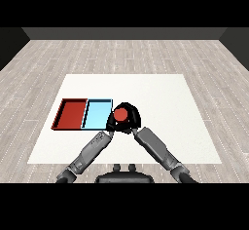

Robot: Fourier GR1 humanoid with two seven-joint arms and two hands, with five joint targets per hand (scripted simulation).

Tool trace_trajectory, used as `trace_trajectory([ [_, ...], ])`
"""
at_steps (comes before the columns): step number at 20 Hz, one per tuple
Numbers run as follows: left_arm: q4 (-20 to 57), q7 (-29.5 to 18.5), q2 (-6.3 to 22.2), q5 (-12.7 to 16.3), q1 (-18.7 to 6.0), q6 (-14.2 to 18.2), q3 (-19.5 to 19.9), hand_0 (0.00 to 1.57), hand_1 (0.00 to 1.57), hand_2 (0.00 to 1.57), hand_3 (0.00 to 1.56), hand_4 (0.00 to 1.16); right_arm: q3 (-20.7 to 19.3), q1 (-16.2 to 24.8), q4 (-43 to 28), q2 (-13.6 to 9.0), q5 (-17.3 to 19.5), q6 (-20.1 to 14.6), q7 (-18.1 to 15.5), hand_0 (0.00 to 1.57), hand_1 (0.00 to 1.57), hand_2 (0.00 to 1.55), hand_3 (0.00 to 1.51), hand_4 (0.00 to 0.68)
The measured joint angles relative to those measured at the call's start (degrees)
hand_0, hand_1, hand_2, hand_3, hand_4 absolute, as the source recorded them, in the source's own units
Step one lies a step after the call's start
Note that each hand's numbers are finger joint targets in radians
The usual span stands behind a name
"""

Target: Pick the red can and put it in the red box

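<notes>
Red can [120,114] sits right in the middle of the action, its round top facing up, with black fingers wrapped around it. The right hand [134,118] curls round the can from the right side, its grey forearm [156,147] running down to the lower right corner. The left hand [111,123] is tucked in just against the can's left and lower edge; whether its fingers are closed on the can or merely resting beside it, I cannot tell from here. The can is just to the right of the light blue tray [96,115], at that tray's right edge, not over the red tray [71,113], which lies one tray further left, touching the blue one. Both trays rest on the white table [160,97].
</notes>
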Motion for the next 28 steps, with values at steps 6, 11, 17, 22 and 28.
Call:
trace_trajectory([
  [6,-0.7,0.4,-0.2,0.2,-0.1,1.6,-0.7,1.57,1.57,1.54,1.45,0.96,-0.6,1.3,-1.7,0.2,1.7,0.3,0.3,1.47,1.47,1.45,1.4,0.532],
  [11,-1.8,-1.1,-0.6,1.0,0.9,1.2,-0.6,1.57,1.57,1.57,1.49,1.14,-0.6,2.6,-4.2,0.3,1.0,2.2,1.1,0.0,0.0,0.0,0.0,0.0],
  [17,-0.6,-1.1,-1.0,1.5,-0.6,1.4,-0.5,1.57,1.57,1.57,1.49,1.15,-2.7,3.3,-4.5,0.6,1.9,5.6,1.1,0.0,0.0,0.0,0.0,0.0],
  [22,-2.6,-0.9,-1.5,-0.7,1.1,1.6,0.0,1.57,1.57,1.57,1.48,1.15,-4.0,2.1,-5.2,0.8,4.0,5.5,3.1,0.0,0.0,0.0,0.0,0.0],
  [28,-2.3,-1.9,-2.0,-1.9,2.9,-1.5,2.1,1.57,1.57,1.57,1.49,1.14,-7.2,2.8,-8.8,0.3,8.1,5.5,6.1,0.0,0.0,0.0,0.0,0.0],
])
